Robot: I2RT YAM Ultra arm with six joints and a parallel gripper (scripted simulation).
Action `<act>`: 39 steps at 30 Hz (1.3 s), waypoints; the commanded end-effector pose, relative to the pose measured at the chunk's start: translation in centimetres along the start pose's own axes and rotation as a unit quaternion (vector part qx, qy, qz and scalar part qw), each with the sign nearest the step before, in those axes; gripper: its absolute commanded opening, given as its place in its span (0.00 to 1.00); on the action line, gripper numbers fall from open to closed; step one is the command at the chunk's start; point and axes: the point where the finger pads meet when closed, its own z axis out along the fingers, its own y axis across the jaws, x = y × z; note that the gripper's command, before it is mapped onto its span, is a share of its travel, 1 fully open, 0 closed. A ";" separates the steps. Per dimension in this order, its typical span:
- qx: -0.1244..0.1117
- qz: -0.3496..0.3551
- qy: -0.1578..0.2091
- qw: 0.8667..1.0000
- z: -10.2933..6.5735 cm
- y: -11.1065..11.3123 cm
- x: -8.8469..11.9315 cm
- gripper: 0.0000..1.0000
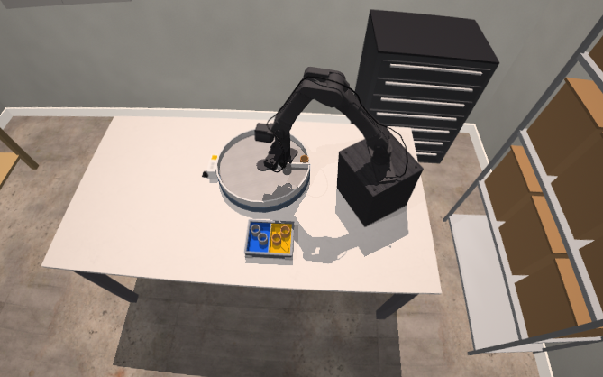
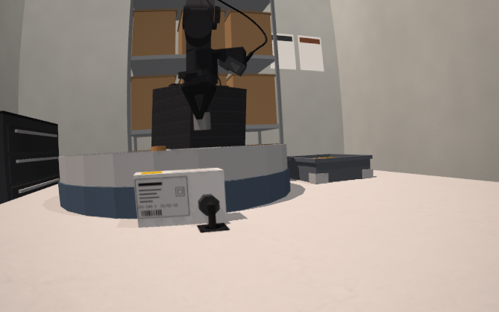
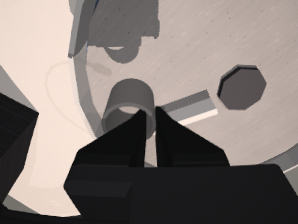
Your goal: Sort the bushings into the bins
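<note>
Under bright, hard light from overhead, the pale worktop [image 1: 153, 201] [image 2: 340, 239] carries crisp-edged shadows of the black arm [image 1: 324, 88] [image 2: 201, 62] and pedestal [image 1: 357, 187] [image 2: 174, 119], whose dark faces lose detail; the top and exterior views are sharp, the wrist view slightly softer and dimmer.

The top camera looks steeply down across the worktop [image 1: 153, 187]; the exterior camera faces the arm base low at worktop height; the wrist camera looks closely down. All share the turntable [image 1: 242, 178] [image 2: 174, 166] [image 3: 190, 60].
</note>
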 end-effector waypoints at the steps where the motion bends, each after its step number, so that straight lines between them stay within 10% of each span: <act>1: 0.000 0.062 0.003 0.998 -0.2 -0.2 -2.5 0.00; 23: 0.002 0.292 0.001 0.956 -0.3 1.6 -19.2 0.00; 39: 0.002 0.399 -0.001 0.917 -0.4 2.7 -27.2 0.00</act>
